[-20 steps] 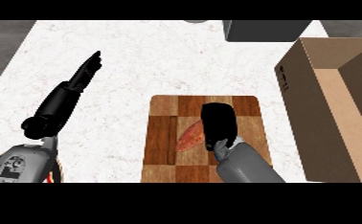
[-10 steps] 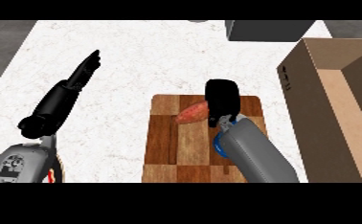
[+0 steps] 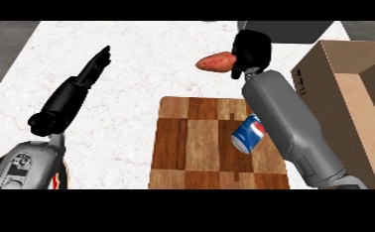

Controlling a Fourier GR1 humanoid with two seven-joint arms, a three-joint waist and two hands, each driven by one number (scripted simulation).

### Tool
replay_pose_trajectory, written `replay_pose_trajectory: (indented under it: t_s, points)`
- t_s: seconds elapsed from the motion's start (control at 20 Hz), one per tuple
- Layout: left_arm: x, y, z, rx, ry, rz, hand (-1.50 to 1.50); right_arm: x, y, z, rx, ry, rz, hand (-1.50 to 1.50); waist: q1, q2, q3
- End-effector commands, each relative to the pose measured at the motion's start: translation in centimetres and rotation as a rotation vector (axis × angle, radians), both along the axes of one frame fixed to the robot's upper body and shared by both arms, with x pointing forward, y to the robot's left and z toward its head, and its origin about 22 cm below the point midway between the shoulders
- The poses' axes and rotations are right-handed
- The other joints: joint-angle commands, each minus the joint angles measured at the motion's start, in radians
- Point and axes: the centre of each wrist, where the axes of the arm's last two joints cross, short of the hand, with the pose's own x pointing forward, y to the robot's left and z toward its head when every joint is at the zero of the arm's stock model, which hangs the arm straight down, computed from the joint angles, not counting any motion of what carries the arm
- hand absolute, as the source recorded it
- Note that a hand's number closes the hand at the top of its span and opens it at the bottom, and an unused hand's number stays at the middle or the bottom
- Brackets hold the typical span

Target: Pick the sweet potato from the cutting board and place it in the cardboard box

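My right hand (image 3: 249, 52) is raised above the counter beyond the far end of the wooden cutting board (image 3: 198, 142), fingers curled round the orange sweet potato (image 3: 215, 61), which sticks out to the hand's left. The open cardboard box (image 3: 344, 97) stands at the right edge, to the right of that hand. My left hand (image 3: 93, 67) rests open at the left, fingers straight and pointing away over the white counter.
A blue soda can (image 3: 249, 134) lies on the cutting board, partly behind my right forearm. A dark object (image 3: 293, 30) sits at the counter's far right corner behind the hand. White marbled counter (image 3: 147, 52) spreads between the two arms.
My right hand has lifted the sweet potato off the cutting board and carried it up and away, beyond the board's far end. The blue can now shows on the board. The left hand stayed put.
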Motion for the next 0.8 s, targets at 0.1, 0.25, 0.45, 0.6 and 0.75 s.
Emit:
replay_pose_trajectory:
  t_s: [0.1,0.25,0.45,0.6,0.75]
  points:
    - [-0.3,0.9,-0.9,0.005,0.021,0.036,0.00,1.9,1.2,6.9,-0.025,-0.166,-0.061,1.50,-0.020,-0.012,-0.001]
    - [-0.1,0.7,-0.9,-0.002,0.016,0.029,0.00,2.3,0.4,8.7,0.011,-0.282,-0.220,1.50,-0.022,-0.011,-0.001]
    - [-0.3,1.5,-1.5,0.002,0.003,0.036,0.00,2.3,-2.6,10.7,0.131,-0.398,-0.412,1.50,-0.038,-0.014,-0.001]
    - [-0.9,3.2,0.5,0.018,0.006,0.039,0.00,1.9,-6.6,11.2,0.097,-0.450,-0.512,1.50,-0.044,-0.021,0.000]
    - [-1.2,2.0,-1.6,0.000,0.020,0.044,0.00,1.4,-9.4,11.0,0.125,-0.492,-0.580,1.50,-0.042,-0.016,0.000]
